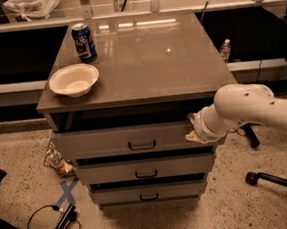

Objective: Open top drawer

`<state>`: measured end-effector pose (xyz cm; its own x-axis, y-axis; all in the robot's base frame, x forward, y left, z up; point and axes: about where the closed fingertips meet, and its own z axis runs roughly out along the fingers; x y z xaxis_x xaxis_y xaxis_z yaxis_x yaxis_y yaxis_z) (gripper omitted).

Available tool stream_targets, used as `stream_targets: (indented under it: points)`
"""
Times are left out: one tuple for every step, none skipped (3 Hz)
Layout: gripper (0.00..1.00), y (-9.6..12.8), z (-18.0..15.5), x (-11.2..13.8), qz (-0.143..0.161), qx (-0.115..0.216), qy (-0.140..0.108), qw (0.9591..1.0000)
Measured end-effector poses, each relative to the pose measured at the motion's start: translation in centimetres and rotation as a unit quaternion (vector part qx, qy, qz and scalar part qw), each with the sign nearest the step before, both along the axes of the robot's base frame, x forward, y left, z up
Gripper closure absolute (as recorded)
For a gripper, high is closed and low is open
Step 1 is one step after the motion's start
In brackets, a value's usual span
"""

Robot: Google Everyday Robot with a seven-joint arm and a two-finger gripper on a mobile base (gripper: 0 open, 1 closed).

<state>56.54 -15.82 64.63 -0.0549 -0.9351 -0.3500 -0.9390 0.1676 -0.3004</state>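
The top drawer point(110, 140) is the tallest grey front, just under the cabinet top, with a small black bar handle point(142, 145) at its centre. It stands pulled out a little, with a dark gap above its front. My gripper point(193, 128), at the end of the white arm point(248, 110) reaching in from the right, sits at the right end of the drawer front, against its upper edge. The inside of the drawer is hidden in shadow.
A blue can point(84, 41) and a white bowl point(73, 80) stand on the cabinet top point(153, 55). Two shorter drawers point(146, 169) point(149, 192) sit below. A plastic bottle point(57, 161), blue tape point(66, 193) and a cable lie on the floor at left; chair legs point(275, 180) at right.
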Motion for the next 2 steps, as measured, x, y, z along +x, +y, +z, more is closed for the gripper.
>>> stream_targets:
  points:
    - [0.35,0.00,0.00,0.00,0.000,0.000,0.000,1.0000]
    - [0.13,0.01,0.01,0.00,0.000,0.000,0.000,1.0000]
